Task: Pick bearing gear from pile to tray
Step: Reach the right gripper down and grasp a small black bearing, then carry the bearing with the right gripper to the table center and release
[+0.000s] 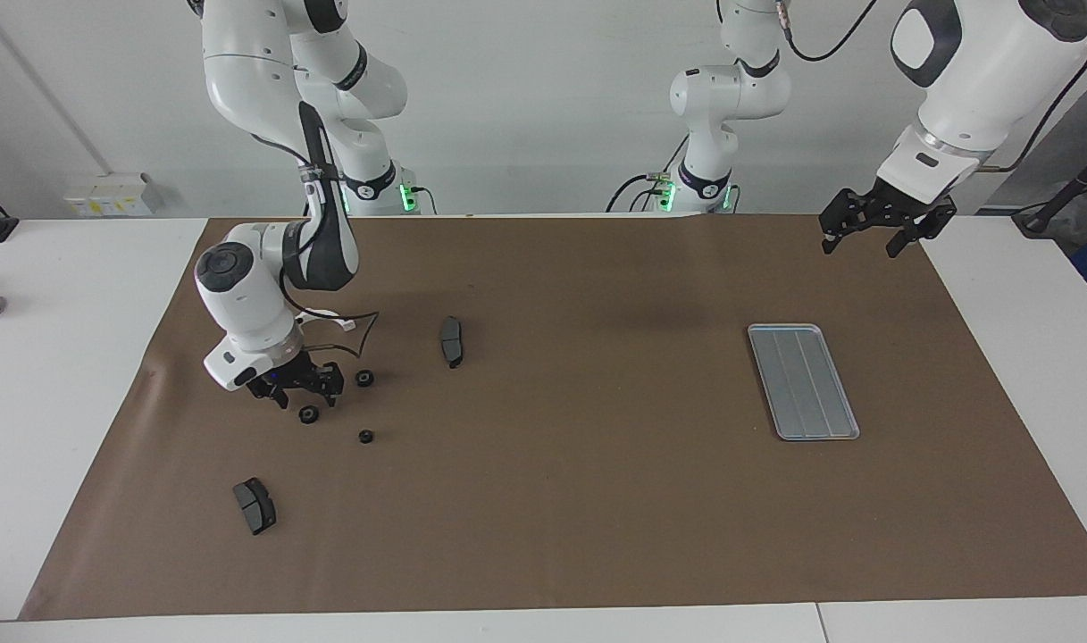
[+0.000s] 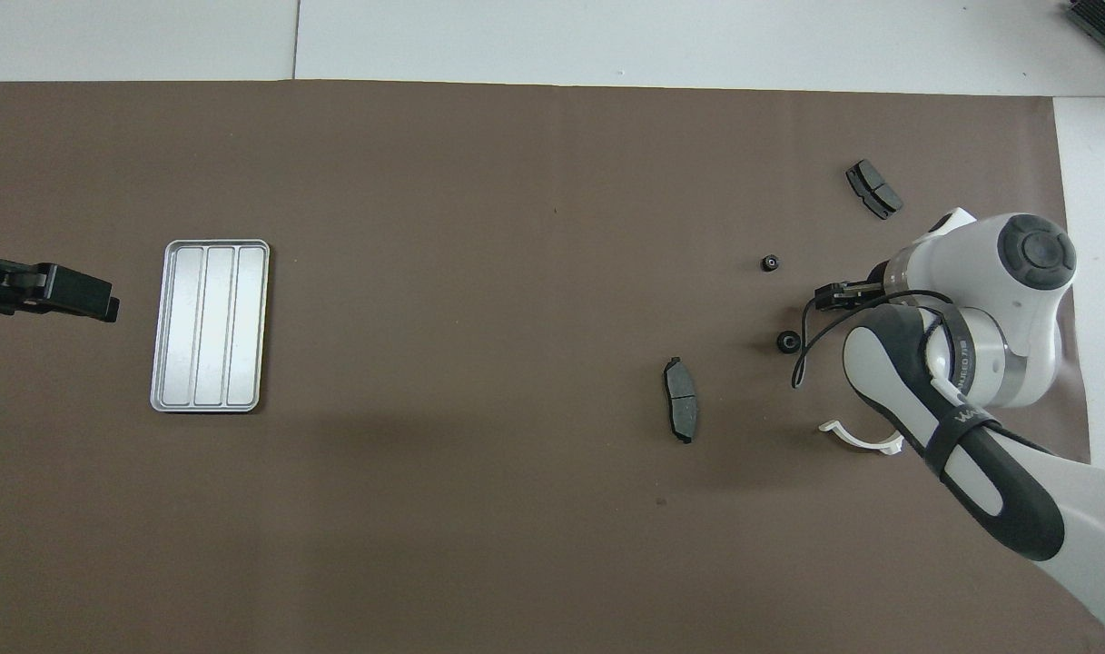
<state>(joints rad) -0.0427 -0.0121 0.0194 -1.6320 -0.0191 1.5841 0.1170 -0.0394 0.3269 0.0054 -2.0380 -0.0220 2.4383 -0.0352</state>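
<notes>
Right gripper [image 1: 307, 393] is hanging low over the pile [image 1: 347, 393], fingers spread, a black gear [image 1: 309, 414] lying just below the fingertips. Tray [image 1: 802, 382] is sitting bare on the worktop [image 1: 597, 500]. Left gripper [image 1: 869, 234] is waiting, fingers apart, raised near the tray.

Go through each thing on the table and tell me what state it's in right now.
Silver-grey grooved metal tray: empty, flat on the mat.
Three black round gears: loose on the mat, none lifted.
Two dark grey curved pads: lying flat, apart.
White half-ring bracket: lying beside the right arm.
Right pincer: lowered over the gears.
Left pincer: raised, waiting.
</notes>
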